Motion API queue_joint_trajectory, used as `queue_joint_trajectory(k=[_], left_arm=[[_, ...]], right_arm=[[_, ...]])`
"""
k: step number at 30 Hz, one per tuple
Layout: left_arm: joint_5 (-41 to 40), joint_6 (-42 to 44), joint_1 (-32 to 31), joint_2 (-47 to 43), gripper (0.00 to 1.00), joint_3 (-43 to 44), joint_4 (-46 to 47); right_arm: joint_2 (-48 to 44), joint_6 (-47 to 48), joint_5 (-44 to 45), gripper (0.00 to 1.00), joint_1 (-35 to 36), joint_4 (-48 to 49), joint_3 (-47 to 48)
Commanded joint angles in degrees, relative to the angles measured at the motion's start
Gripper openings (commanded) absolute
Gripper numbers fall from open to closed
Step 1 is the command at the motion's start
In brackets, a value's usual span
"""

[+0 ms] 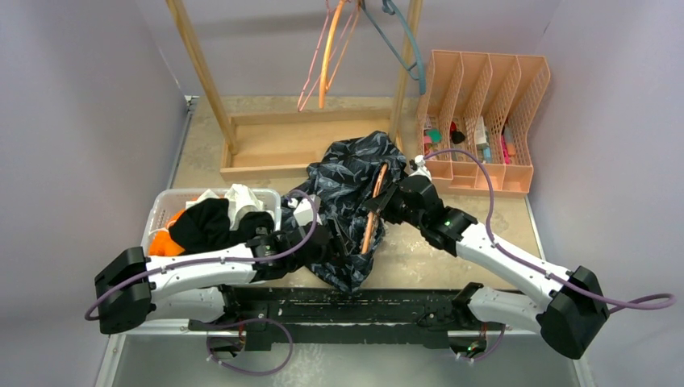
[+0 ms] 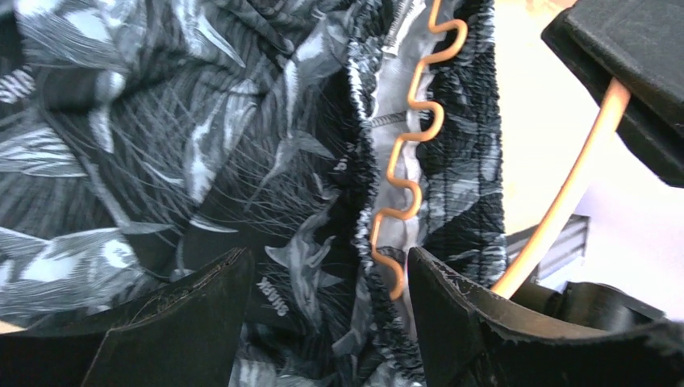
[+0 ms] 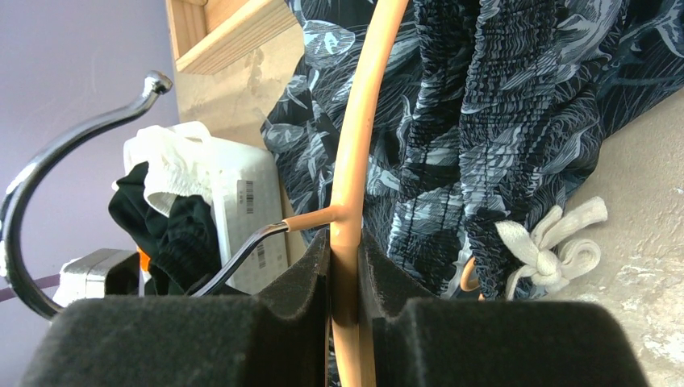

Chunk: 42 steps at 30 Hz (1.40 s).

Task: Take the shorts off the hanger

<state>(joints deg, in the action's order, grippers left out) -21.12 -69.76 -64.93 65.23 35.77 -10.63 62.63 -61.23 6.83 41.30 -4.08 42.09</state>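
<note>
Lying crumpled mid-table, the camo shorts (image 1: 347,181) hang on one orange hanger (image 3: 367,105), the only pair of four not off. Three pairs, orange (image 1: 164,243), black (image 1: 208,224) and white (image 1: 242,198), sit in the bin (image 1: 158,203) at the near left. The right gripper (image 3: 345,258) is clamped on the hanger's bar beside its hook. The left gripper (image 2: 331,298) has its jaws apart around the waistband. The next move, I judge, is to close on the elastic and draw it off the hanger's end.
</note>
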Motion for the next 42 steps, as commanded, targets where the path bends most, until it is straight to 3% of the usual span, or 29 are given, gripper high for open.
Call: queue_joint_trajectory(k=[1, 6, 7, 9, 10, 14, 15, 22, 27, 36, 42], left_arm=[[3.83, -5.30, 0.20, 1.09, 0.69, 0.20, 8.77], [6.48, -4.24, 1.03, 4.00, 0.69, 1.12, 7.68], [8.04, -3.72, 1.07, 4.42, 0.65, 0.93, 9.58], [12.22, -1.65, 1.07, 5.23, 0.51, 1.29, 11.98], [13.61, -0.47, 1.04, 5.45, 0.36, 1.89, 11.19], [17.38, 2.98, 1.03, 3.50, 0.03, 1.27, 8.15], [16.86, 3.60, 1.04, 2.38, 0.00, 1.35, 6.62], [13.88, 8.08, 1.03, -6.62, 0.00, 1.67, -0.24], [15.07, 12.18, 0.94, -5.04, 0.01, 4.43, -6.06], [18.69, 10.50, 0.94, -2.30, 0.26, 3.56, -2.67], [17.77, 8.49, -1.29, -0.63, 0.29, 2.28, 2.04]], right_arm=[[-0.32, -0.04, 1.78, 0.04, -0.17, 1.86, 2.14], [0.27, -0.06, 1.69, 0.04, -0.21, 2.60, 1.79], [0.57, 0.05, 1.76, 0.04, -0.11, 2.45, 1.93], [0.97, 0.08, 1.94, 0.04, -0.16, 1.90, 2.46], [1.22, 0.11, 2.02, 0.04, -0.17, 1.60, 2.82], [2.21, 0.99, 2.50, 0.04, -0.14, 0.97, 3.68], [2.61, 1.10, 2.63, 0.04, -0.17, 0.87, 3.89], [4.96, -0.34, 7.19, 0.03, -0.23, -1.62, 6.01], [5.65, -2.65, 8.20, 0.03, -0.16, 0.04, 5.52], [4.21, -5.91, 3.66, 0.02, -0.24, 5.32, 0.27], [5.02, -4.99, 3.71, 0.02, -0.22, 3.51, 1.43]])
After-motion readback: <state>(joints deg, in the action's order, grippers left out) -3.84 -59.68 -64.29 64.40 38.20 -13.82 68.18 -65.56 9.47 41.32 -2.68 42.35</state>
